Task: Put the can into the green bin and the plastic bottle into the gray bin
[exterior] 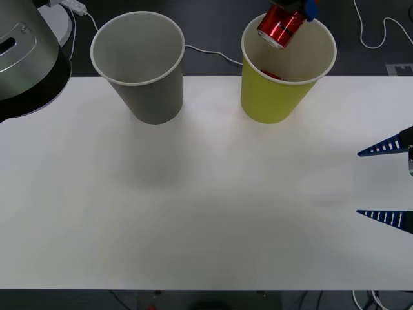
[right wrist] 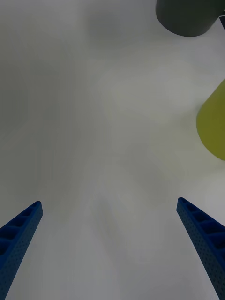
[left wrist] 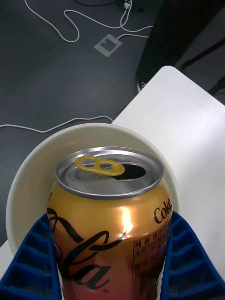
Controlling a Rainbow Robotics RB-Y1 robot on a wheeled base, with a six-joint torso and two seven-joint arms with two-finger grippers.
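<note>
Between my left gripper's (left wrist: 112,262) blue ribbed fingers (left wrist: 28,267) sits the can (left wrist: 110,211), clamped on both sides, its gold pull tab and open mouth facing away from the wrist. Just beyond the can lies the pale rim of the green bin (left wrist: 28,159), with dark floor and white cables past it.

From my right wrist, my right gripper (right wrist: 110,243) is spread wide over the bare white surface (right wrist: 93,117), holding nothing; ahead of it stand the gray bin (right wrist: 187,18) and the green bin (right wrist: 213,126).

From the front, the can (exterior: 281,26) hangs tilted in my left gripper above the green bin's (exterior: 277,97) mouth, the gray bin (exterior: 142,84) stands beside it, and my right gripper (exterior: 387,184) waits open, well apart from both bins.
</note>
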